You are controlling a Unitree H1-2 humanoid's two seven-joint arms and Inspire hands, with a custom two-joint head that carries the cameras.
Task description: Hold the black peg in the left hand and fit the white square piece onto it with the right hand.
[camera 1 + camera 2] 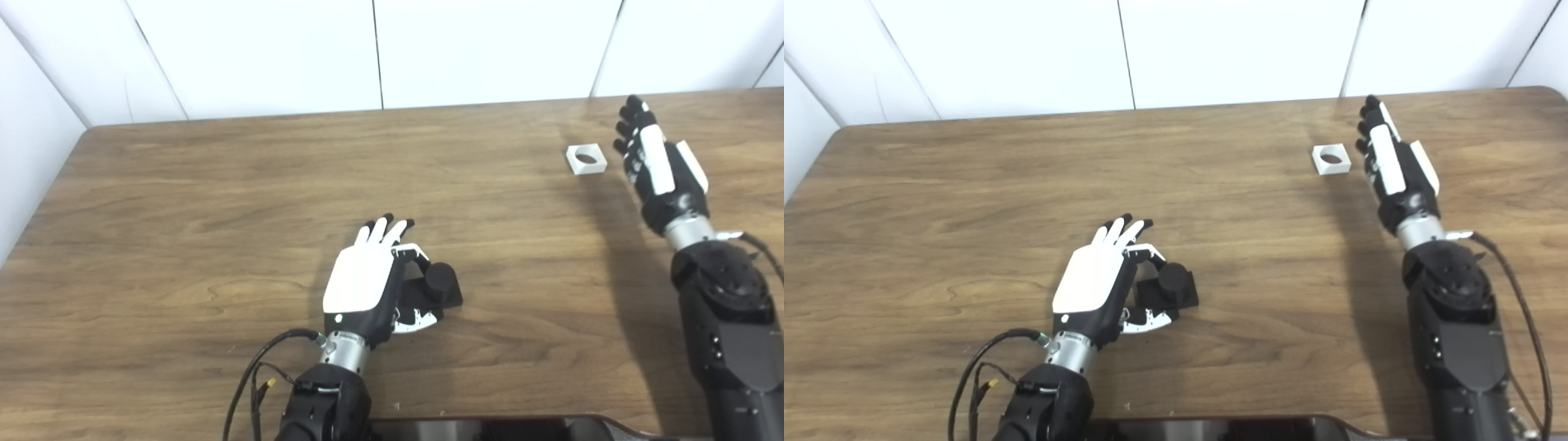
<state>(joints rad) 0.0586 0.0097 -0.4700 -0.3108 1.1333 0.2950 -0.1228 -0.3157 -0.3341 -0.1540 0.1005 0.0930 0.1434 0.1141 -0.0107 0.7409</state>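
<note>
L arm: comes in from bottom edge, left of centre, black cable looped beside the wrist.
L hand (361, 283): near centre of table (184, 245), back of hand up, white cover showing. Three fingers stretched out, slightly spread; index finger bent toward the peg; thumb curls toward the peg from the near side. Whether it touches the base: can't tell.
Black peg (438, 278): short round post upright on a square black base, flat on table just right of L hand, between thumb and fingers' side. Not lifted.
R arm: enters bottom right, reaches far up the right side of table.
R hand (658, 168): far right, fingers straight and together-ish, pointing away, holding nothing.
White square piece (586, 158): flat on table at far right, round hole facing up, just left of R hand's fingertips, small gap, not touching.
Backdrop: white wall panels behind far edge of table.
</note>
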